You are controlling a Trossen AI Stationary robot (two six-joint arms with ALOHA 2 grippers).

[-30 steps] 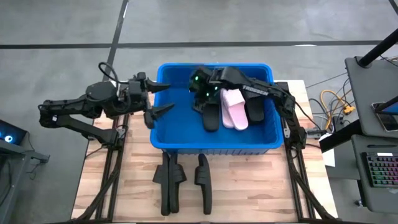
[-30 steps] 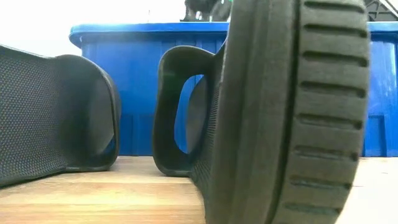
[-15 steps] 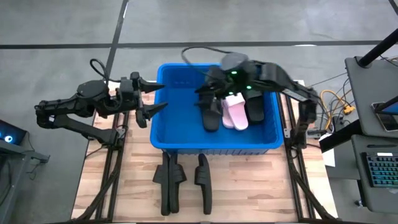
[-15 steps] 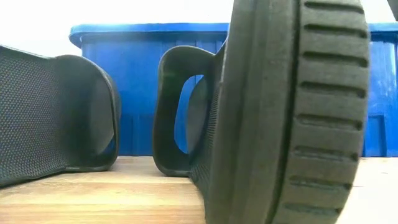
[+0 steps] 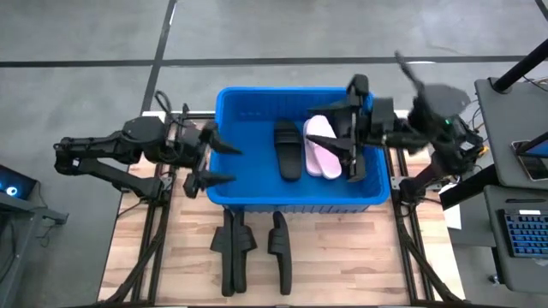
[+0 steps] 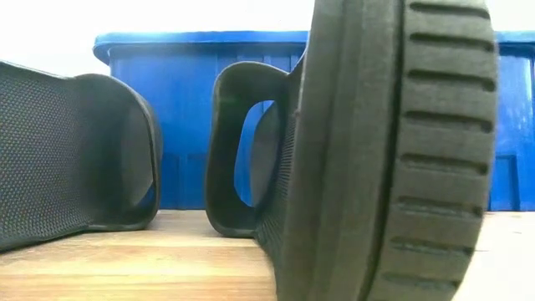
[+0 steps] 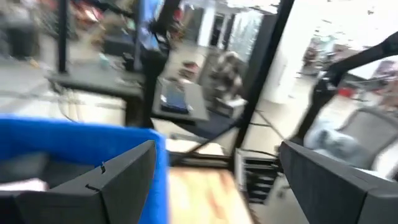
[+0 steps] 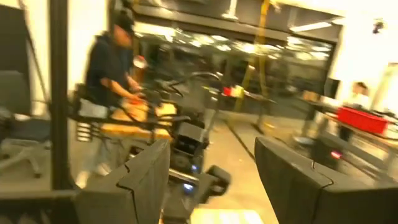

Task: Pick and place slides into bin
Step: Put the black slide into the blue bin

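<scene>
My left gripper (image 5: 210,160) hangs released at the blue bin's (image 5: 231,190) left wall, both fingers over the rim. It grasps nothing. My right gripper (image 5: 349,128) is over the bin's right half, fingers spread and empty, above the two pale pink slides (image 5: 322,147), which lie inside with a black slide (image 5: 288,149) beside them at nine o'clock and another black slide (image 5: 355,154) at three o'clock, half hidden under my fingers.

What remains are the black slides on the table (image 5: 244,248), just in front of the bin's front wall: a pair lying close together, with a single slide (image 5: 280,246) at their three o'clock. All run lengthwise from twelve to six o'clock, parallel to one another.

From my left pincer the pair lies at about five o'clock, close by; from my right it lies at about seven o'clock, well farther, across the bin wall. I judge the left arm the nearer. The fingers would need to span the pair's narrow width, crossing the long axis, so I expect to turn the wrist before descending.
</scene>
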